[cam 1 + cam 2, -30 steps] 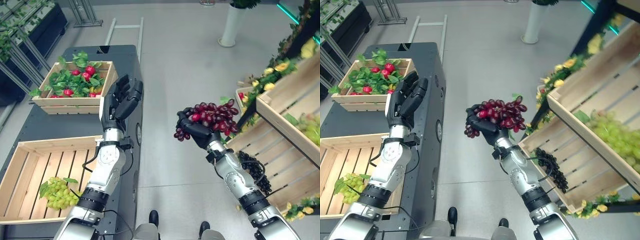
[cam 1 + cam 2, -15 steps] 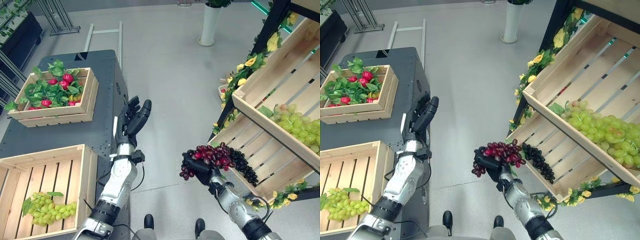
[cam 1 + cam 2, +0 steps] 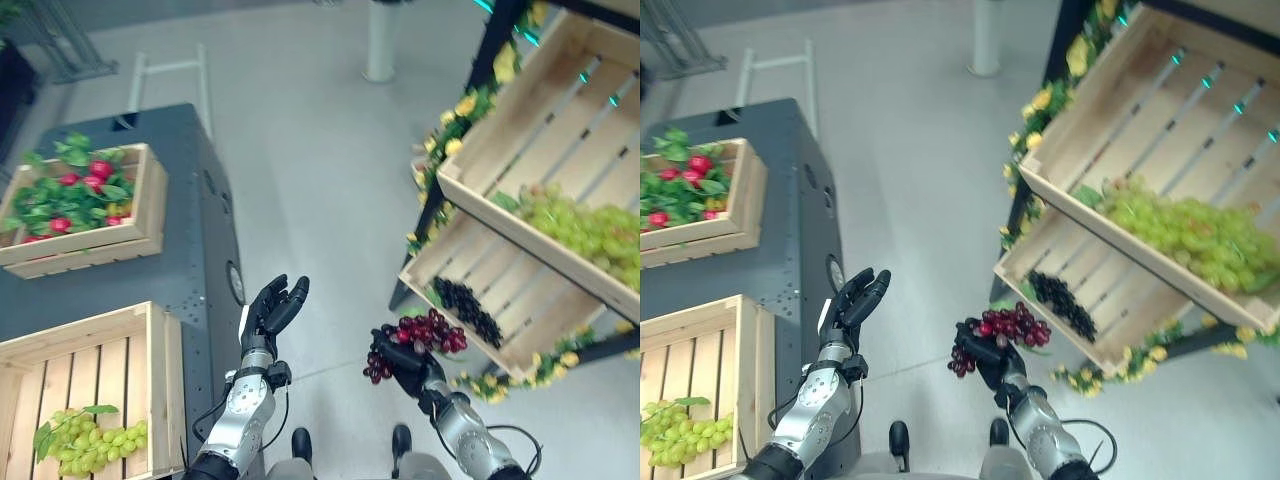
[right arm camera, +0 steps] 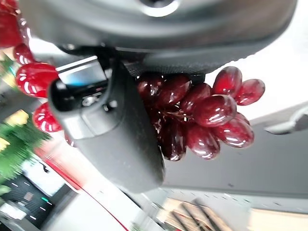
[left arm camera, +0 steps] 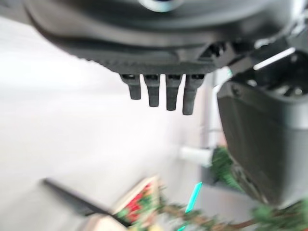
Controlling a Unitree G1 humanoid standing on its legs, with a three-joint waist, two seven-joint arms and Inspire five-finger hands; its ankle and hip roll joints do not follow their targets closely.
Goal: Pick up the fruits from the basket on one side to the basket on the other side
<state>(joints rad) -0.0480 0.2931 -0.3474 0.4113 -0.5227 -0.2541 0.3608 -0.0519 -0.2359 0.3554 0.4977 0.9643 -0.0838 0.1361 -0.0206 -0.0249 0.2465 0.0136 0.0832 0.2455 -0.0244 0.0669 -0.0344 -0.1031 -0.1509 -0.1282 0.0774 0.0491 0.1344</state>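
My right hand is shut on a bunch of red grapes, held above the floor in front of the shelf's lower crate; the right wrist view shows the grapes pressed under my thumb. That slatted crate holds a dark grape bunch. The crate above it holds green grapes. My left hand is open, fingers straight, raised beside the dark cart. On the cart, the near wooden crate holds a green grape bunch.
A far crate on the cart holds red fruit among green leaves. Yellow flowers trim the shelf frame. A white post stands on the grey floor at the back.
The camera has swung right and the view has shifted. My right hand with the red grapes has lowered and come nearer the shelf's lower crate. My left hand has lowered, still open.
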